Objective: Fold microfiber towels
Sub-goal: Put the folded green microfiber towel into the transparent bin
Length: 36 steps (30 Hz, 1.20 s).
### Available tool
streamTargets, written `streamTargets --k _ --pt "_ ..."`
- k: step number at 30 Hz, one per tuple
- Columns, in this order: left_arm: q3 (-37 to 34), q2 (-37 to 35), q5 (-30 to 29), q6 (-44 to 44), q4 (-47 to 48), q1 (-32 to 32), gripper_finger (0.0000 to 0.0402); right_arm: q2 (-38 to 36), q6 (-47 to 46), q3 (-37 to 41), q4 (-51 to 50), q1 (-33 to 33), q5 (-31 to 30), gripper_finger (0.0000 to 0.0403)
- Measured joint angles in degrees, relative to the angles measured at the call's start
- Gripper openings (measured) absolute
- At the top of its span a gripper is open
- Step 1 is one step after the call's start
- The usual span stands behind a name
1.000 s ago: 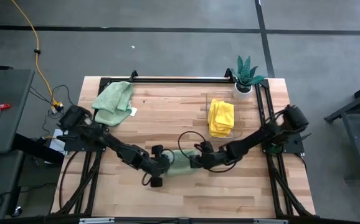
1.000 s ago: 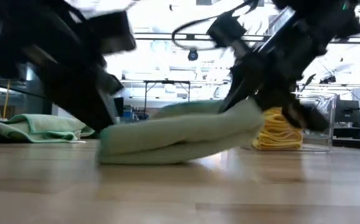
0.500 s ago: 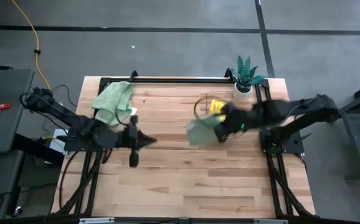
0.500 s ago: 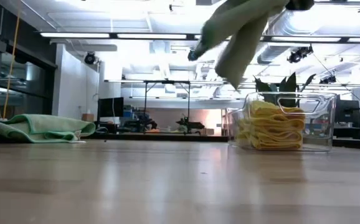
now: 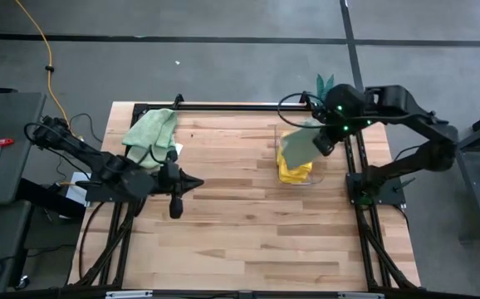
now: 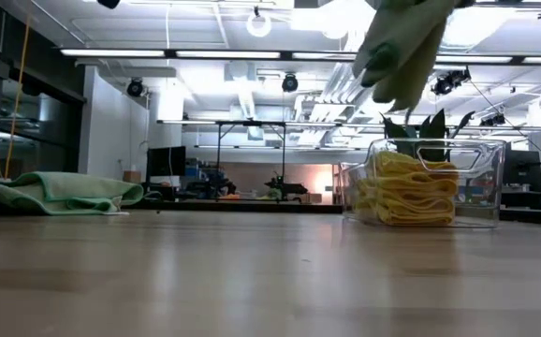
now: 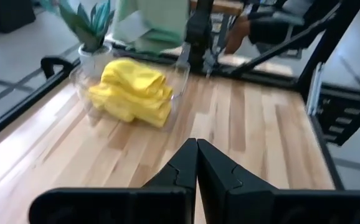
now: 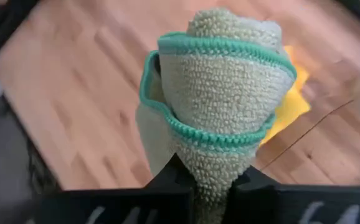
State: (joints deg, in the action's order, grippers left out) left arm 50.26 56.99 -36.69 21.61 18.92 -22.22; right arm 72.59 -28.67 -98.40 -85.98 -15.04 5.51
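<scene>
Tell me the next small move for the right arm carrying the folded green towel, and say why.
Probably lower the right gripper until the folded sage-green microfiber towel rests on the yellow towels, then open. It hangs in shut fingers above the clear plastic bin, not touching the stack. The left gripper, shut, waits mid-table.

Folded green towel [image 6: 403, 51] dangling above clear bin [image 6: 484, 187] of yellow towels [image 6: 406, 190]; another green towel [image 6: 55, 191] far left.

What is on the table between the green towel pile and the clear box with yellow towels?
Nothing: from the high view, only bare wood lies between the green towel pile and the clear box of yellow towels.
</scene>
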Motion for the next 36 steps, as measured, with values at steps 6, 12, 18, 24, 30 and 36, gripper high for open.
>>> streamTargets --k 6,12,18,24,30,36 --pt "0.01 0.07 -0.48 2.21 3.11 0.00 0.0000 2.53 16.52 0.74 -0.89 -3.66 17.78 0.0000" --pt "0.02 0.00 -1.71 1.10 4.18 0.19 0.0000 7.12 30.20 0.74 -4.09 -3.70 30.34 0.0000" --pt "0.02 0.00 -1.53 -2.60 4.24 2.20 0.0000 11.47 38.14 0.76 -4.03 -5.26 32.88 0.0000" --pt "0.02 -0.02 -0.95 -3.76 4.24 4.36 0.0000 14.26 40.55 0.76 -4.04 -9.29 32.70 0.0000" --pt "0.02 -0.02 0.94 -6.83 4.22 6.78 0.0000 17.11 37.54 0.78 -3.75 -16.15 27.63 0.0000" --pt "0.02 -0.02 1.37 -6.83 4.22 9.62 0.0000 16.11 28.32 0.78 1.97 -24.34 19.05 0.0000"
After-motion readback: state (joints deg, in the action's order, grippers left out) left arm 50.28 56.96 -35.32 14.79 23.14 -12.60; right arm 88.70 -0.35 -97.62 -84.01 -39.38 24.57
